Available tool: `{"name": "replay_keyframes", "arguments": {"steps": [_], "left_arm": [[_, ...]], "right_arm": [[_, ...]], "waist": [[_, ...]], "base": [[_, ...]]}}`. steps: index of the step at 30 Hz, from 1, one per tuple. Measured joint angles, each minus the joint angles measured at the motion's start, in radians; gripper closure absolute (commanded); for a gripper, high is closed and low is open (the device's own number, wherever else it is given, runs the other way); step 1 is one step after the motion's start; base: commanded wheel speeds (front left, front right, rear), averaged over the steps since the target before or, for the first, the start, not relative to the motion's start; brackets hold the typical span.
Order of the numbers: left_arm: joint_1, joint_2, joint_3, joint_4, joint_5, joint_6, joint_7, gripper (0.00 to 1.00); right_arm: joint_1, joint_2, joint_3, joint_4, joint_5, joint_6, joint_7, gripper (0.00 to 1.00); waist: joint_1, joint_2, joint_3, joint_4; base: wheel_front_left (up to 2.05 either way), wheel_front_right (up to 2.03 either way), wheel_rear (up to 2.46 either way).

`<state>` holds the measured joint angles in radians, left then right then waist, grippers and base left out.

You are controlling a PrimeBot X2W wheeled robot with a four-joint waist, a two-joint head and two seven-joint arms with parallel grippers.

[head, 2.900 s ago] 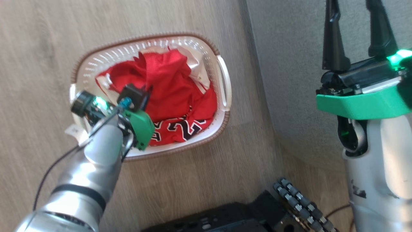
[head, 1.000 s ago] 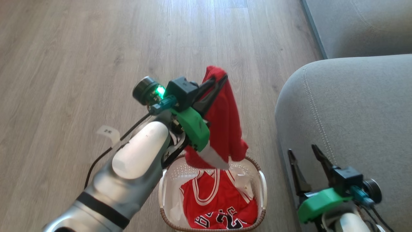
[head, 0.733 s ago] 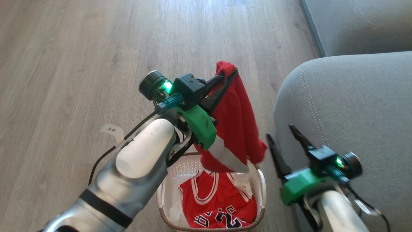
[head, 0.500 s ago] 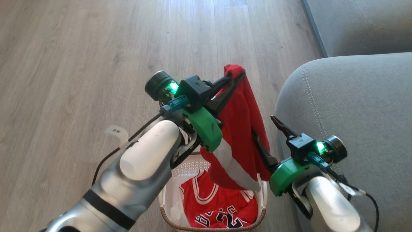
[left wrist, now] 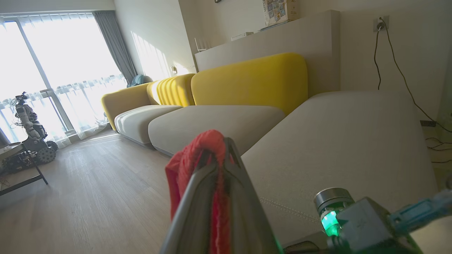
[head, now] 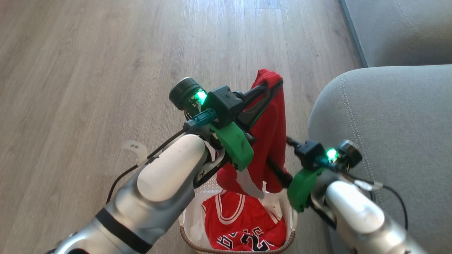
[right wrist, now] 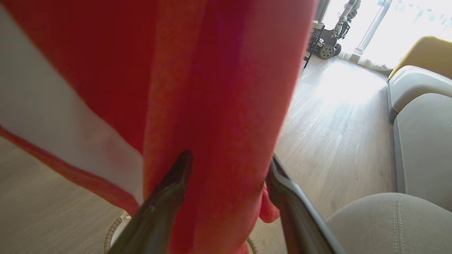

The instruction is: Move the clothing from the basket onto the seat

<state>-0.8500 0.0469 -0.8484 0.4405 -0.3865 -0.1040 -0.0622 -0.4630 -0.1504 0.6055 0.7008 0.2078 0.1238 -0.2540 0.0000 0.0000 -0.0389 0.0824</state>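
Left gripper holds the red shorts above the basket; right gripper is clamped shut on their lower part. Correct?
No: the right gripper is open, fingers either side of the red shorts, per the right wrist view. The left gripper holds them above the basket.

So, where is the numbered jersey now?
Head view, bottom centre: the jersey lies inside the basket, under the shorts hanging from the left gripper.

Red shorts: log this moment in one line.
left gripper: shut on shorts | right gripper: open around shorts | jersey: in basket | seat: not reached
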Motion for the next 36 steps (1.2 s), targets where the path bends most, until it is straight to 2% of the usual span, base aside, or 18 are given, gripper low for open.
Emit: {"name": "replay_keyframes", "arguments": {"steps": [6,7,8,9,10,11,18,19,21,22,23,36], "left_arm": [[0.000,0.002,-0.002,-0.008,-0.002,0.005,0.000,1.00],[0.000,0.002,-0.003,-0.008,-0.007,0.006,0.000,1.00],[0.000,0.002,-0.003,-0.009,-0.011,0.008,0.000,1.00],[0.000,0.003,-0.004,-0.009,-0.011,0.008,0.000,1.00],[0.000,0.003,-0.004,-0.009,-0.011,0.008,0.000,1.00],[0.001,0.004,-0.004,-0.008,-0.011,0.009,-0.001,1.00],[0.027,0.018,0.008,0.007,-0.050,0.030,-0.010,1.00],[0.036,0.017,0.018,0.010,-0.060,0.035,-0.022,0.98],[0.054,0.019,0.031,0.025,-0.081,0.041,-0.032,0.53],[0.061,0.021,0.031,0.035,-0.083,0.042,-0.032,0.16],[0.071,0.023,0.032,0.043,-0.089,0.042,-0.036,0.00],[0.189,0.028,0.037,0.126,-0.128,0.052,-0.110,0.00]], "right_arm": [[-0.097,-0.008,0.039,0.063,0.013,0.000,0.000,0.00],[-0.105,-0.007,0.046,0.067,0.018,0.000,0.000,0.13],[-0.108,-0.006,0.053,0.069,0.024,0.000,0.000,0.38],[-0.109,-0.006,0.060,0.072,0.031,0.000,0.000,0.58],[-0.109,-0.005,0.068,0.074,0.037,0.000,0.000,0.86],[-0.109,-0.005,0.072,0.074,0.043,0.000,0.000,1.00],[-0.105,-0.008,0.066,0.048,0.079,0.000,0.000,1.00],[-0.105,-0.008,0.059,0.042,0.083,0.000,0.000,1.00],[-0.105,-0.012,0.045,0.029,0.086,0.000,0.000,1.00],[-0.105,-0.015,0.038,0.023,0.086,0.000,0.000,1.00],[-0.105,-0.019,0.030,0.017,0.086,0.000,0.000,1.00],[-0.097,-0.077,-0.158,-0.024,0.030,0.000,0.000,1.00]], "waist": [[0.0000,0.0000,0.002,-0.003],[0.0000,0.0000,0.002,-0.003],[0.0000,0.0000,0.002,-0.003],[0.0000,0.0000,0.002,-0.003],[0.0000,0.0000,0.002,-0.002],[0.0000,0.0000,0.002,-0.003],[0.0000,0.0000,-0.005,-0.016],[0.0000,0.0000,-0.006,-0.019],[0.0000,0.0000,-0.007,-0.025],[0.0000,0.0000,-0.008,-0.028],[0.0000,0.0000,-0.009,-0.032],[0.0000,0.0000,-0.015,-0.103]], "base": [[0.00,0.00,0.00],[0.00,0.00,0.00],[0.00,0.00,0.00],[0.00,0.00,0.00],[0.00,0.00,0.00],[0.00,0.00,0.00],[0.00,0.00,0.00],[0.00,0.00,0.00],[0.00,0.00,0.00],[0.00,0.00,0.00],[0.00,0.00,0.00],[0.00,0.00,0.00]]}}
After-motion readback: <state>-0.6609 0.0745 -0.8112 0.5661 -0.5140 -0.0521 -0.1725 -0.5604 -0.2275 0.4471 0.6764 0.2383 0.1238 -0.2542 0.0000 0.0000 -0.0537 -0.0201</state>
